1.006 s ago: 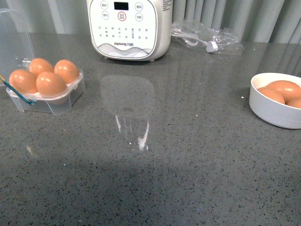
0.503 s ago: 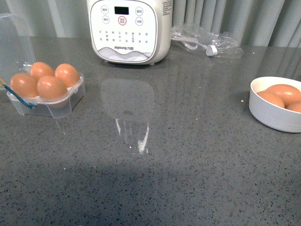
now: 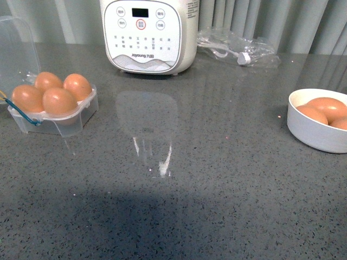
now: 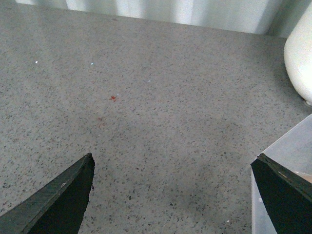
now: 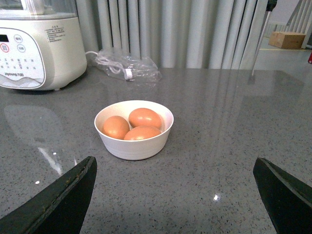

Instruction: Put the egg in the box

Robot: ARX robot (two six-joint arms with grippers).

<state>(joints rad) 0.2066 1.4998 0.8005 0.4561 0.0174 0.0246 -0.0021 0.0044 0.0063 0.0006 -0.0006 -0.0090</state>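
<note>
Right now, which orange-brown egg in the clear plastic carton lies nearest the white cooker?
The rightmost egg, on the carton's side facing the cooker; the others lie farther left.

— Where's the box [image 3: 68, 123]?
— Far left in the front view, upright on the grey top, its clear lid [image 3: 16, 46] hinged open on the left and a blue cord [image 3: 24, 115] at its front-left edge.
— Any eggs [image 3: 58, 101] in it?
— Four, smooth and orange-brown, one per cell, all alike
</note>
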